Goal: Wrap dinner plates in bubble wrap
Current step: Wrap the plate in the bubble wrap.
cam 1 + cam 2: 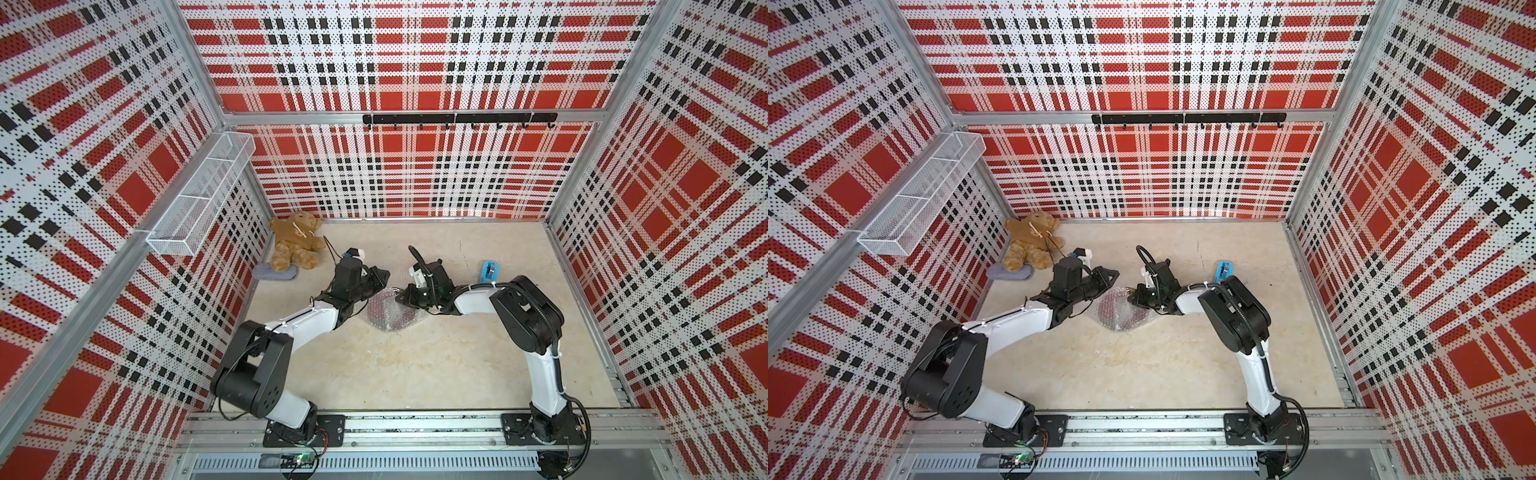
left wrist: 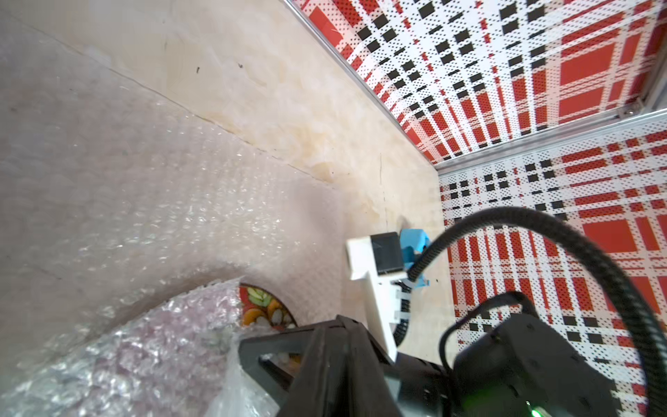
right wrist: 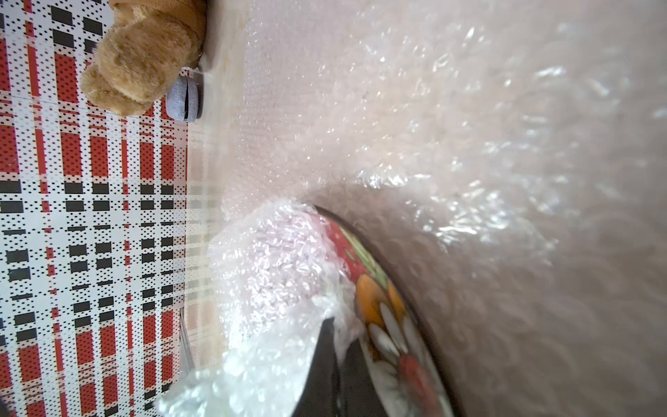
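- Plate [image 1: 377,311] sits mid-frame in both top views, under bubble wrap [image 1: 395,322], between left gripper [image 1: 384,276] and right gripper [image 1: 400,296].
- Left wrist: plate [image 2: 267,307] rim lower centre; left gripper [image 2: 339,325] opening cannot be told.
- Right wrist: right gripper [image 3: 332,346] clamped on bubble wrap [image 3: 281,270], lower centre.

In both top views, mid-frame, the bubble wrap [image 1: 395,320] covers the plate [image 1: 376,309], so its flowers cannot be made out. In the right wrist view the teddy bear [image 3: 144,54] is cut off by the edge.
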`<control>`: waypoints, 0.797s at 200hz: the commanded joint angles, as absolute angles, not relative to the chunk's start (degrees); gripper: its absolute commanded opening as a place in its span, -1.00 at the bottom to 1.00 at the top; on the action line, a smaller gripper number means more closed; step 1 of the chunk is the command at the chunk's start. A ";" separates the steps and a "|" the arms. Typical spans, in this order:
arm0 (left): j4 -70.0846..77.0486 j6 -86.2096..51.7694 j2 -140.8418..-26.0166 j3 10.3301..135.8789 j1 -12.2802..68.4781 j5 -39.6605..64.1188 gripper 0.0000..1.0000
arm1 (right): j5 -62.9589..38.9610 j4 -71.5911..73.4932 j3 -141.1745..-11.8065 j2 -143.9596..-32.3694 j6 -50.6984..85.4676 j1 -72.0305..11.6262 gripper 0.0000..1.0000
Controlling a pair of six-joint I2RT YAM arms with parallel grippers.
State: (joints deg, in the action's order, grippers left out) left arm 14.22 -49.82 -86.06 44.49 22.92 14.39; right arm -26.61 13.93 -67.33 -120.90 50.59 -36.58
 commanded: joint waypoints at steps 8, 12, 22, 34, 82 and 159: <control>6.50 -47.62 -88.39 42.39 26.19 15.41 -0.80 | -23.48 8.05 -66.98 -123.53 49.98 -36.71 -1.00; 6.50 -47.48 -88.72 42.40 26.70 15.46 -0.81 | -23.55 8.04 -66.97 -123.49 49.94 -36.80 -1.00; 6.55 -47.09 -89.78 42.77 27.73 15.70 -0.81 | -23.54 8.13 -66.94 -123.48 49.97 -36.73 -1.00; 6.67 -46.55 -91.48 43.51 28.45 16.37 -0.81 | -23.47 8.33 -66.64 -123.42 50.17 -36.80 -1.00; 8.91 -47.02 -98.55 44.54 27.54 11.73 -0.88 | -23.14 9.41 -65.84 -121.98 50.19 -36.71 -1.00; 7.73 -46.86 -104.50 42.14 26.71 6.51 -0.93 | -21.75 5.07 -68.00 -110.64 42.58 -34.05 -0.50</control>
State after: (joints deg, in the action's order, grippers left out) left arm 12.67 -47.20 -102.08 45.06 27.57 13.17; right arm -24.14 8.49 -68.84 -117.99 46.15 -35.68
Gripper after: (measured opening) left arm 0.050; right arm 0.195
